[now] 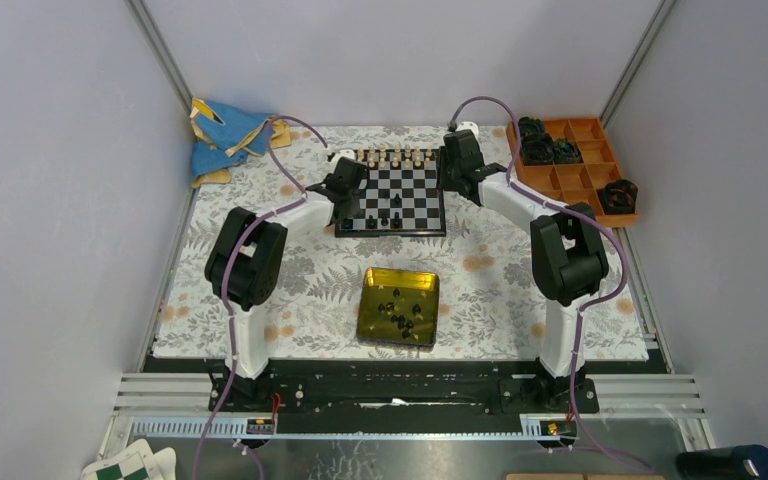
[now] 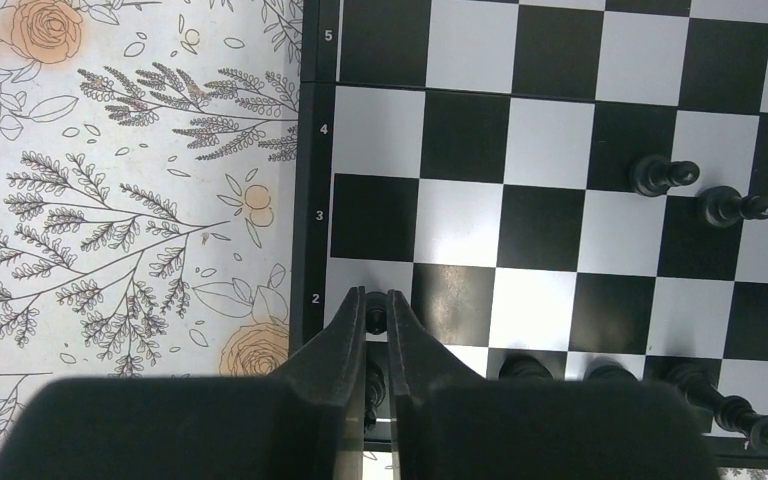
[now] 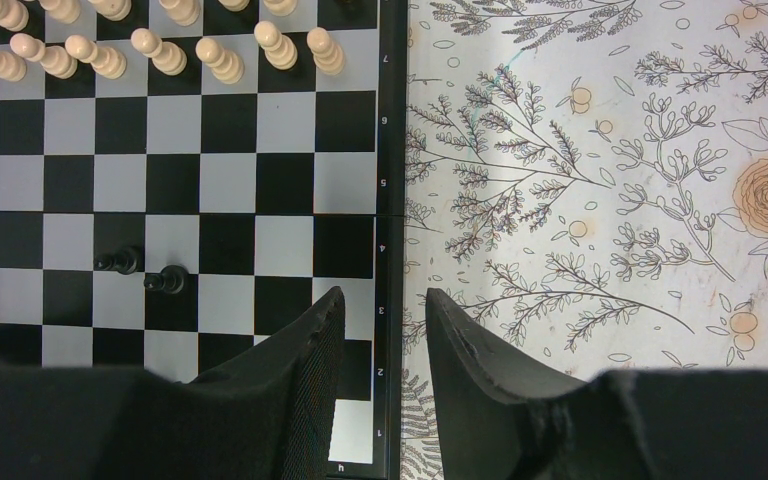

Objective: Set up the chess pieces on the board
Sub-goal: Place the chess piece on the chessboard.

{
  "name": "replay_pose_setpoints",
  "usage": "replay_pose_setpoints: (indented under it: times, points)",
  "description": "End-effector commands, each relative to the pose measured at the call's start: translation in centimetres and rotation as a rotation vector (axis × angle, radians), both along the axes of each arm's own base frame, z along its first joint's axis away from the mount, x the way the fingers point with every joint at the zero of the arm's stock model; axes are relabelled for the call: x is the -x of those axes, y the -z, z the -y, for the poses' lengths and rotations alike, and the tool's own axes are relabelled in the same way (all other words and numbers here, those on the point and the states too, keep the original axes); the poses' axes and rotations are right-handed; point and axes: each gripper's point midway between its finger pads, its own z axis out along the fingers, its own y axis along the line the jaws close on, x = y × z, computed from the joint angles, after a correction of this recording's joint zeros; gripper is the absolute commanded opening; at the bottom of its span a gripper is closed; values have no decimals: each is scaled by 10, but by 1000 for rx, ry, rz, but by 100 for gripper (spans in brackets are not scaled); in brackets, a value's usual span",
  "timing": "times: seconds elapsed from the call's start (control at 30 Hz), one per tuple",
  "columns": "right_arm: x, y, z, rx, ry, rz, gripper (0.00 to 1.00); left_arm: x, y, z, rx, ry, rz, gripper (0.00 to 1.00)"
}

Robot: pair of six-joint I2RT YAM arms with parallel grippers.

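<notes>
While the left claw (image 2: 376, 300) is pinched together on one black pawn (image 2: 376, 318) at the leftmost white square of the board's (image 2: 315, 200) second row, the right claw (image 3: 385, 305) hangs over the board's right rim with its two fingers apart and nothing between them. Two more black pawns (image 2: 663, 176) stand side by side mid-board. At least three black pieces (image 2: 730, 408) line the near row, partly hidden. Cream pieces (image 3: 160, 50) fill two far rows. One yellow tin (image 1: 364, 300) holds further black ones, too small to count.

Checked board (image 1: 420, 190), black chess pieces (image 2: 665, 176), cream pieces (image 3: 165, 55), yellow tin (image 1: 364, 310), floral cloth (image 1: 310, 300)
</notes>
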Motion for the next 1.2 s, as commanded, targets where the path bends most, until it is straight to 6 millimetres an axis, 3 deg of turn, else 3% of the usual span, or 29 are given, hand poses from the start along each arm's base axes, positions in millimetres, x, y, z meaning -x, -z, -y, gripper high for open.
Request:
replay_pose_setpoints:
  times: [0.0,0.33,0.6,0.83,1.17]
  points:
    - [-9,-37,-2,-45,6,84,42,-9,-14,2,-4,-4,48,17]
    - [-11,-39,-1,-38,4,89,42,-11,-16,-8,-47,-45,49,46]
    - [-13,-44,-2,-35,3,97,43,-26,-42,-9,-63,-56,110,49]
    - [-13,-43,0,-32,12,97,42,-41,-63,21,-19,58,168,50]
    - [-15,-43,4,-24,36,105,42,-59,-64,81,123,270,171,50]
